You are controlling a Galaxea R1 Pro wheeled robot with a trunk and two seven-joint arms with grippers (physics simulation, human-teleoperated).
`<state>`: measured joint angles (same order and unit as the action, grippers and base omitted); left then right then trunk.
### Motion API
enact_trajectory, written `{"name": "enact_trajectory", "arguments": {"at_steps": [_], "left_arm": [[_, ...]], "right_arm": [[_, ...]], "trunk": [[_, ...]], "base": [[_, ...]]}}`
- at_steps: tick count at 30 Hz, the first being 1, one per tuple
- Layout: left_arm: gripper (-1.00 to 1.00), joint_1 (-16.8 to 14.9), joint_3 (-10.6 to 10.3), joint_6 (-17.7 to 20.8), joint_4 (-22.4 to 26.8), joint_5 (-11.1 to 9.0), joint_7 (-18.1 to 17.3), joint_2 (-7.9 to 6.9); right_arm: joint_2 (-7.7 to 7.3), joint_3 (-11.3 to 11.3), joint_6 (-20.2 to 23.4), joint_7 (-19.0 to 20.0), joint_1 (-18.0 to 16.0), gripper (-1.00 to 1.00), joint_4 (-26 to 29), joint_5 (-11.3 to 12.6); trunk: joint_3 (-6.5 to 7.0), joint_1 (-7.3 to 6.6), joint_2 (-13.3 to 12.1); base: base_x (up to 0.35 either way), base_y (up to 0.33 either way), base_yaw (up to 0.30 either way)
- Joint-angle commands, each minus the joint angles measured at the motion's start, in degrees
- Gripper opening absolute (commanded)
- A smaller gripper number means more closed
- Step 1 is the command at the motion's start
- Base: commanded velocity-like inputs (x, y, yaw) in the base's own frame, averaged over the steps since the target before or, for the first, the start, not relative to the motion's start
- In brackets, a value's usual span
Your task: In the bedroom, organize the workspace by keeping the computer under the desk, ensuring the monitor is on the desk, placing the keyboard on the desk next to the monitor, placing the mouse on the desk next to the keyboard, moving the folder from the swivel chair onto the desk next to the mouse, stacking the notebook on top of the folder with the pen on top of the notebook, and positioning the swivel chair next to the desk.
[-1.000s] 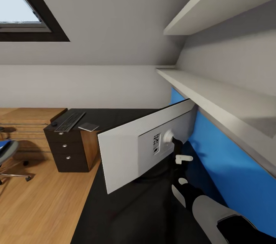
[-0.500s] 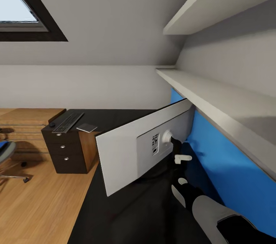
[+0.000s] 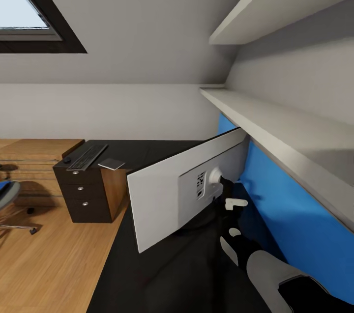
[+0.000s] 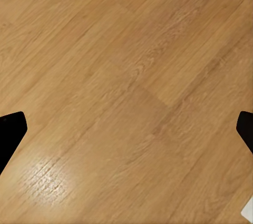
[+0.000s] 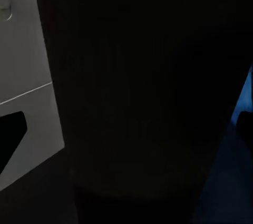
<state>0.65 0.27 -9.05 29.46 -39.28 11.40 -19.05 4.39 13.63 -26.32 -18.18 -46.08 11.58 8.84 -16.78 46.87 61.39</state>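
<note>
Right gripper [image 3: 230, 217] reaches behind the monitor [image 3: 162, 195], jaws wide open around its dark stand, probably to turn the screen, which shows its pale back. Monitor stands on the desk [image 3: 147, 273], right side. Left gripper [image 4: 126, 129] hangs over bare floor, jaws wide, empty. Far left: keyboard [image 3: 88, 155], notebook [image 3: 112, 163].
</note>
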Motion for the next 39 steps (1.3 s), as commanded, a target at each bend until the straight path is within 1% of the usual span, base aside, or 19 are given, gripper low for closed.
{"name": "enact_trajectory", "arguments": {"at_steps": [1, 11, 18, 25, 39], "left_arm": [[1.0, 0.1, -0.1, -0.1, 0.2, -0.4, 0.2, -0.02], [1.0, 0.1, -0.1, -0.1, 0.2, -0.4, 0.2, -0.02], [1.0, 0.1, -0.1, -0.1, 0.1, -0.4, 0.2, -0.02], [1.0, 0.1, -0.1, -0.1, 0.1, -0.4, 0.2, -0.02], [1.0, 0.1, -0.3, 0.1, -0.5, -0.5, 0.2, 0.3]], "right_arm": [[0.0, 0.5, -0.2, -0.2, -0.1, 1.0, -0.1, 0.6], [0.0, 0.5, -0.2, -0.2, -0.1, 1.0, -0.1, 0.6], [0.0, 0.5, -0.2, -0.2, -0.1, 1.0, -0.1, 0.6], [0.0, 0.5, -0.2, -0.2, -0.1, 1.0, -0.1, 0.6], [0.29, 0.5, -0.3, -0.1, -0.1, 1.0, -0.1, 0.5]], "trunk": [[-0.06, 0.01, 0.0], [-0.06, 0.01, 0.0], [-0.06, 0.01, 0.0], [-0.06, 0.01, 0.0], [-0.06, 0.01, 0.0]], "base": [[0.0, 0.0, 0.0], [-0.013, 0.0, 0.0], [-0.197, 0.0, 0.0], [-0.119, 0.0, 0.0], [-0.309, 0.001, 0.0]]}}
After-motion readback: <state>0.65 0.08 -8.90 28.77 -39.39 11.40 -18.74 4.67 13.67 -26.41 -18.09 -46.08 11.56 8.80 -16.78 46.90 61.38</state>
